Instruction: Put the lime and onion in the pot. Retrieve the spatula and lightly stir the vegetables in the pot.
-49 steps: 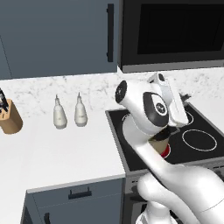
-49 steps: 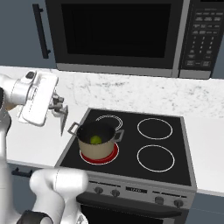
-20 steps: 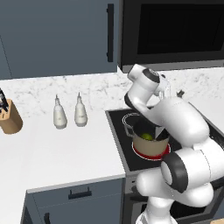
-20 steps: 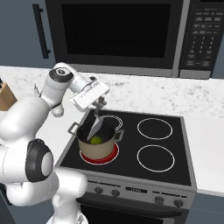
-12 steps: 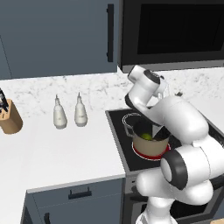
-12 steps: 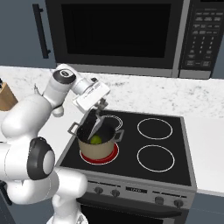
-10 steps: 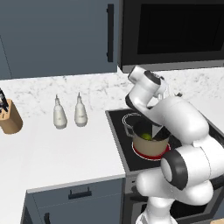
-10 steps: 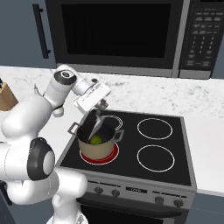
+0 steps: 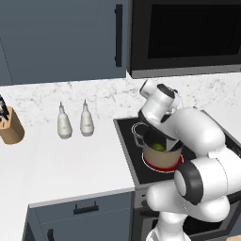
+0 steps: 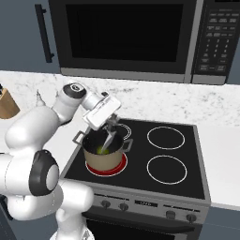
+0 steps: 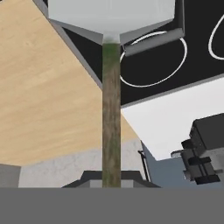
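The pincer [image 10: 111, 127] is clamped on the handle of the spatula [image 10: 109, 138], whose grey blade reaches down into the pot [image 10: 104, 154]. In the hand view the handle runs straight up from between the closed fingertips to the blade [image 11: 111, 17] at the top. The pot sits on the red-glowing front-left burner of the stove [image 10: 187, 180], near the stove's left edge, beside the counter [image 9: 61, 160].

Compared with two and a half seconds ago, when the spatula was held off to the left over the counter edge, the arm has swung in above the pot. Over the last second the hand has tipped only slightly, so the blade appears to be working inside the pot, not travelling.

The lime [image 10: 101, 150] shows green at the bottom of the pot, also from the left base view [image 9: 159, 147]. I cannot make out the onion; it may be hidden by the pot wall or the blade.

My reading: the loading is likely done and the stirring step is under way. It calls for small, gentle sweeps so the pot does not slide off the burner.
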Controlling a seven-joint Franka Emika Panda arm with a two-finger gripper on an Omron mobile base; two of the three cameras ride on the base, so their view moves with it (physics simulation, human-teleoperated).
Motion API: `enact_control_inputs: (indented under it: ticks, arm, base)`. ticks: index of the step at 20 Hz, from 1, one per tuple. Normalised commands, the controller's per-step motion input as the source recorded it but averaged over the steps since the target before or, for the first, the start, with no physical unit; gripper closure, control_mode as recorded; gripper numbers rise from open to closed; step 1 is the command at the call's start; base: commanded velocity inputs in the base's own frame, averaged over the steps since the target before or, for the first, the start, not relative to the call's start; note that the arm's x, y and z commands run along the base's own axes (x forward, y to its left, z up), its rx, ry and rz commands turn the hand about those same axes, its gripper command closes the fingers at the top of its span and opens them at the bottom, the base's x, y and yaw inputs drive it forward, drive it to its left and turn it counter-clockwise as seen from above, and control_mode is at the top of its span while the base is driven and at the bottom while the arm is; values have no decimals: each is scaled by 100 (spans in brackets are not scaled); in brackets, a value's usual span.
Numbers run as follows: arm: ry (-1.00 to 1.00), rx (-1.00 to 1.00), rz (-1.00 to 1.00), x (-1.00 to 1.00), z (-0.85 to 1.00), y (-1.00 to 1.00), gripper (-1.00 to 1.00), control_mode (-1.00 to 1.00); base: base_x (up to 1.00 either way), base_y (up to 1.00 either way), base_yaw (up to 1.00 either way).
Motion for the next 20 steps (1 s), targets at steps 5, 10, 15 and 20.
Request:
enact_control_inputs:
  ticks: [5,10,15,20]
  arm:
    - [2,0,0,11,-36,-3,100,-100]
    - [0,0,0,12,-40,-1,100,-100]
    - [0,-1,0,0,-13,-8,100,-100]
    - [0,-4,0,-7,55,-21,100,-100]
  base:
    - [0,0,0]
    - [0,0,0]
    - [0,0,0]
    - [0,0,0]
